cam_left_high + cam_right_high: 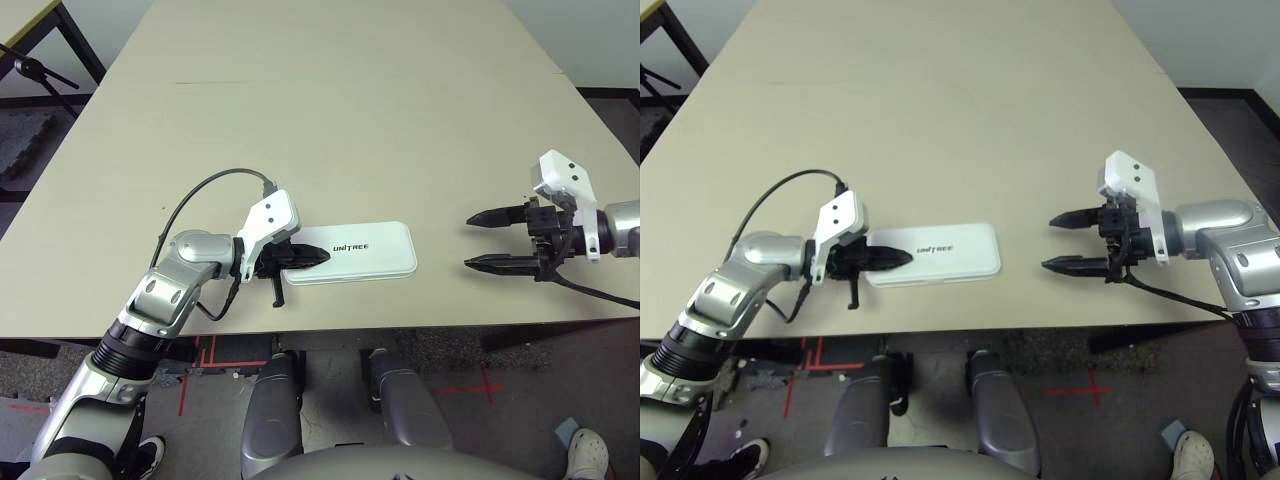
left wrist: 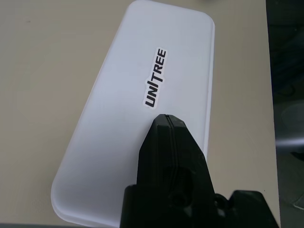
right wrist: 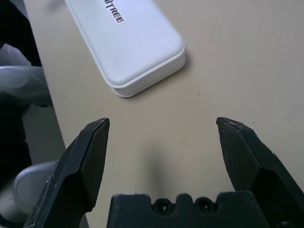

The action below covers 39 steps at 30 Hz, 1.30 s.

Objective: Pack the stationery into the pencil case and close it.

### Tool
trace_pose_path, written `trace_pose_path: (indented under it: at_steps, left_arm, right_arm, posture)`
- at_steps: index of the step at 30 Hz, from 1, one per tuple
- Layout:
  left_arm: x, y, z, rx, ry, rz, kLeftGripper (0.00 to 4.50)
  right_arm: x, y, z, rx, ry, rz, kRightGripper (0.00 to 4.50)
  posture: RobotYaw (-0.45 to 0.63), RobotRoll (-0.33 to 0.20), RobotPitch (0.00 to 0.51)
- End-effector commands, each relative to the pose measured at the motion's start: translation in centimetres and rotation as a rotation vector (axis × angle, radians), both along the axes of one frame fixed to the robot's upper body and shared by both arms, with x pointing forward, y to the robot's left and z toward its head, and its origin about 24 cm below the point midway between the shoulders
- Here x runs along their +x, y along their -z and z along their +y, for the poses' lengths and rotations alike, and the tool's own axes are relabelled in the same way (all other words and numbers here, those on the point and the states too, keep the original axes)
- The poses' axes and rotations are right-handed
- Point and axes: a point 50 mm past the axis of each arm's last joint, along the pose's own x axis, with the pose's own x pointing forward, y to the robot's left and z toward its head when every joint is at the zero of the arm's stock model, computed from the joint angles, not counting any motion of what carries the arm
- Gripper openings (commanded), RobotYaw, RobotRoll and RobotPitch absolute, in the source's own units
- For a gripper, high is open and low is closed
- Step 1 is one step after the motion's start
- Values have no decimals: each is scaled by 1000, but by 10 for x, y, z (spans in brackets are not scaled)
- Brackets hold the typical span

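Two tools in play, and the pencil case (image 1: 355, 253) lies flat near the front edge of the surface (image 1: 330, 110), lid on top, lettering up, no stationery visible anywhere on the tabletop. Left tool (image 1: 308, 257) has its fingers pinched together with nothing between them, tips resting over the left end of the lid, looking like a press to seat it. Right tool (image 1: 492, 240) hangs well apart to the right of the case, fingers spread wide and empty, aimed back toward it. Now the risk: that case sits close to the front edge, and a sideways shove from the pressing tip could skate the smooth plastic along or swivel it, since nothing braces the far end. In the right wrist view a thin seam shows round the case's corner, so I judge the lid may not be fully latched; lift off too early and it could spring open. Surface is plain beige and bare beyond the case; round it, grey floor with red tape marks, a black stand leg at far left, someone's shoe at lower right
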Motion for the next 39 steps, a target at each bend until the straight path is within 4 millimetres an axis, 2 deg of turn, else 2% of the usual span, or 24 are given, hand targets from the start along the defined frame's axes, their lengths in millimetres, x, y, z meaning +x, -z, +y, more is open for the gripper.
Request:
trace_pose_path:
  at_steps: [1,4,7,13,18,24,31,39]
  left_arm:
    - [12,6,9,-63,-157,-48,189]
    - [24,-9,17,-201,-276,-150,989]
    - [30,-21,27,-317,-363,-227,2124]
    - [42,-41,63,-497,-636,-326,4477]
    - [53,-49,104,-599,-939,-411,4477]
    - [54,-41,139,-588,-1147,-483,4477]
    - [54,-37,161,-575,-1280,-543,4477]
    - [57,-34,161,-567,-1290,-555,4477]
  right_arm:
    - [7,-6,2,57,59,-90,4500]
    - [20,-9,2,137,173,-183,4500]
    - [32,-15,0,266,305,-248,4500]
    - [47,-15,-14,455,574,-347,4500]
    - [59,-3,-40,548,890,-445,4500]
    - [63,14,-67,562,1190,-543,4500]
    - [64,23,-76,555,1275,-577,4500]
    - [66,23,-76,554,1276,-587,4500]
  posture:
    - [-119,0,209]
    - [-113,0,209]
    - [-111,0,207]
    - [-98,0,206]
    - [-81,0,198]
    - [-72,0,185]
    - [-74,0,183]
    - [-72,0,184]
